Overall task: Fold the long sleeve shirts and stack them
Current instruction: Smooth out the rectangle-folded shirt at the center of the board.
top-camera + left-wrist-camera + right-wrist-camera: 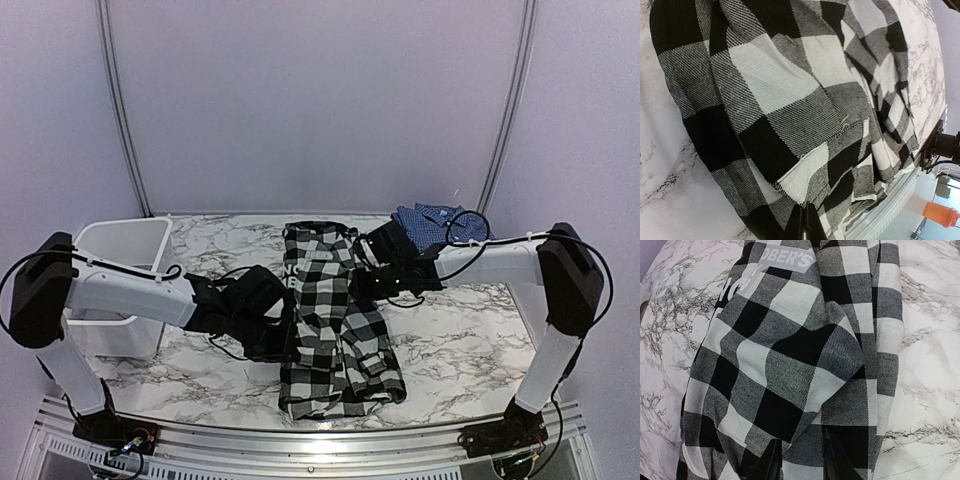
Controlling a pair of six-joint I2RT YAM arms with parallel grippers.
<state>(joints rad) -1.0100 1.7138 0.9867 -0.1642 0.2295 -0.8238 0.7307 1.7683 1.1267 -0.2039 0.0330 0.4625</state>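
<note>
The check shirt [330, 320] is laid lengthwise along the middle of the table [480, 340], bunched and partly folded, with white lettering seen near its far left edge. Its left edge is pinched by the left gripper [802, 226], whose jaws are almost closed on the cloth. The right gripper [801, 442] is just over the shirt, its jaws part open and empty. The blue shirt [428, 222] is crumpled at the far right, and a bin [120, 250] is seen at the left.
</note>
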